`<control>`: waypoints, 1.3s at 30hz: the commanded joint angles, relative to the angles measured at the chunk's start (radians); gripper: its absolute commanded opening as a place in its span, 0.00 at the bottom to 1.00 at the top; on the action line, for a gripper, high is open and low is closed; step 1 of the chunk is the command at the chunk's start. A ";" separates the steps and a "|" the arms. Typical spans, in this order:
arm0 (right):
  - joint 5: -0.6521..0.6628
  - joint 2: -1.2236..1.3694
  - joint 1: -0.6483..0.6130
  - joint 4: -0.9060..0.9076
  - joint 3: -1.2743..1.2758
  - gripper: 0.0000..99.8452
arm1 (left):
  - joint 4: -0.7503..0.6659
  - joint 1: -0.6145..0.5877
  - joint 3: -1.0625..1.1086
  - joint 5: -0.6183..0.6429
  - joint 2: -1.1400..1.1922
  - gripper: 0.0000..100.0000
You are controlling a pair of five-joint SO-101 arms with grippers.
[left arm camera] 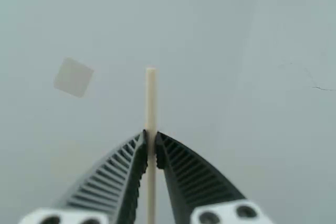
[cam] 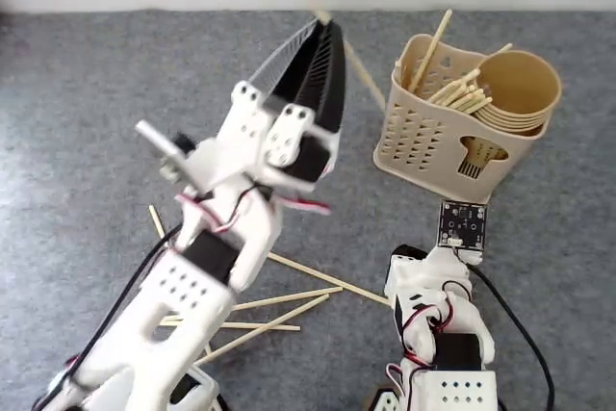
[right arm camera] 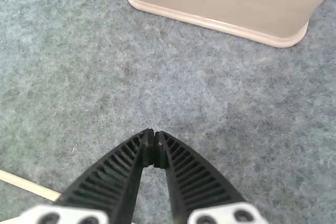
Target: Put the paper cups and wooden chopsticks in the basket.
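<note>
Wooden chopstick (left arm camera: 150, 103) clamped tight in the left end effector (left arm camera: 150, 139), held high and just beside the basket (cam: 423, 137)! Inside sit the stacked paper cups (cam: 525, 84) and a bundle of sticks (cam: 460, 95), so the cups look done. Several loose chopsticks (cam: 289, 300) lie on the grey worktop (cam: 96, 93), waiting. Low near the basket, the right end effector (right arm camera: 154, 149) is clenched on nothing. Well past halfway, I'd say.

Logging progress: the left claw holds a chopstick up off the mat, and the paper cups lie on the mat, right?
No: the cups sit stacked in the basket, as the high view shows. The left claw does hold a chopstick up.
</note>
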 commanded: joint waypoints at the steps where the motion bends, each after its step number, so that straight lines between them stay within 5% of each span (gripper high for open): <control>1: 0.000 -0.022 0.005 0.005 0.012 0.01 | -0.112 0.005 -0.113 -0.011 0.120 0.01; 17: 0.000 -0.022 0.005 0.005 0.012 0.01 | -0.129 0.003 -0.461 -0.011 0.523 0.01; 21: 0.000 -0.022 0.005 0.005 0.012 0.01 | -0.124 0.014 -0.450 -0.150 0.569 0.01; 27: 0.000 -0.022 0.005 0.004 0.012 0.01 | -0.075 0.040 -0.338 -0.311 0.562 0.12; 39: 0.000 -0.022 0.005 0.004 0.012 0.01 | 0.048 0.049 -0.228 -0.236 0.308 0.13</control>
